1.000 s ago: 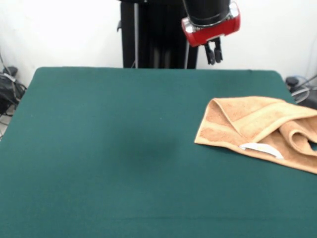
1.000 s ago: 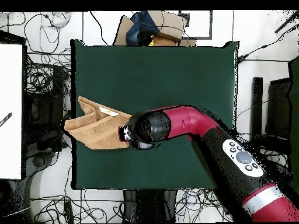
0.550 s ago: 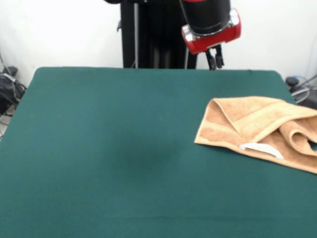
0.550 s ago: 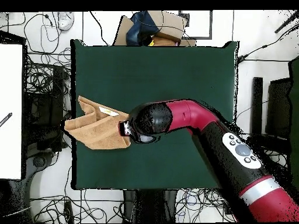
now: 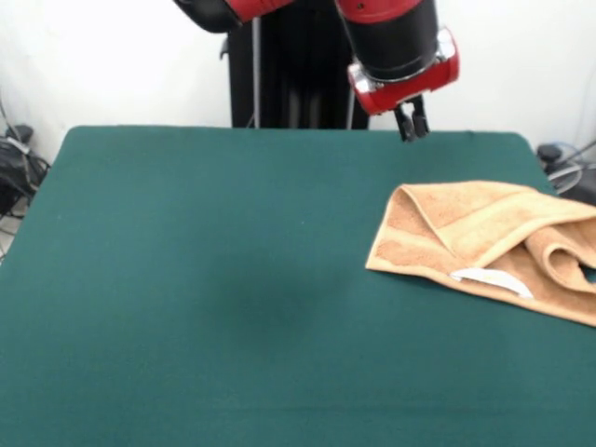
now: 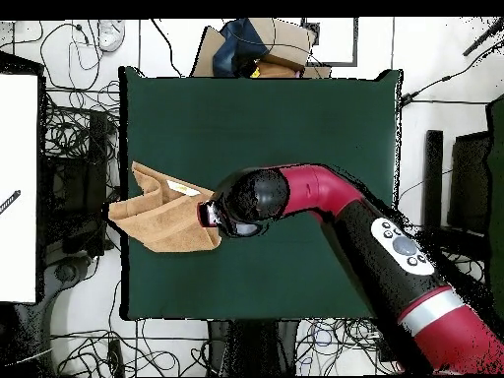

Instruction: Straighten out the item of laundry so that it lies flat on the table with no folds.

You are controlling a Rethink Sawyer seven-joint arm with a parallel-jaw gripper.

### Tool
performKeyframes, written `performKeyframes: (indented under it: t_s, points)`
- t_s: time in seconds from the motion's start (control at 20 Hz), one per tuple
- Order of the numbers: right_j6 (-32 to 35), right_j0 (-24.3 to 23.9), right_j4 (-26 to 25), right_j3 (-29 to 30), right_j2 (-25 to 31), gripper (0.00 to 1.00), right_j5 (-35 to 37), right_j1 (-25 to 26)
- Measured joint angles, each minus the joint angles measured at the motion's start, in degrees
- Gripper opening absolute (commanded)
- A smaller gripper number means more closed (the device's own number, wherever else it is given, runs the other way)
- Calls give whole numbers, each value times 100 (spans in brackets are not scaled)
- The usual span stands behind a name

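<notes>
The light orange-tan towel lies crumpled and folded over itself at the right side of the dark green table. Its white label faces the front. Part of it runs past the picture's right edge. In the overhead view the towel lies at the table's left edge, and one corner hangs over that edge. My gripper hangs above the towel's inner end, clear of it. Its fingers stand close together and hold nothing. In the overhead view the arm's wrist covers the towel's right end.
The black pedestal stands behind the table's far edge. Cables and boxes lie on the floor around the table. A white board stands off the table's left side in the overhead view.
The gripper has come lower and moved slightly right in the front view, closer to the towel. The towel has not moved.
</notes>
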Motion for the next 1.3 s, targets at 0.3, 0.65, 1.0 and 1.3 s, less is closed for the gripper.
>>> performKeyframes:
  t_s: [0.3, 0.65, 1.0, 1.3]
  points:
    - [-945, 28, -1, -199, 123, 0, 348, 171]
    - [-2076, 63, -285, -570, 127, 0, 614, 414]
    - [-2792, 87, -397, -892, 125, 0, 684, 536]
    - [-2833, 200, -462, -1321, 126, 0, 686, 617]
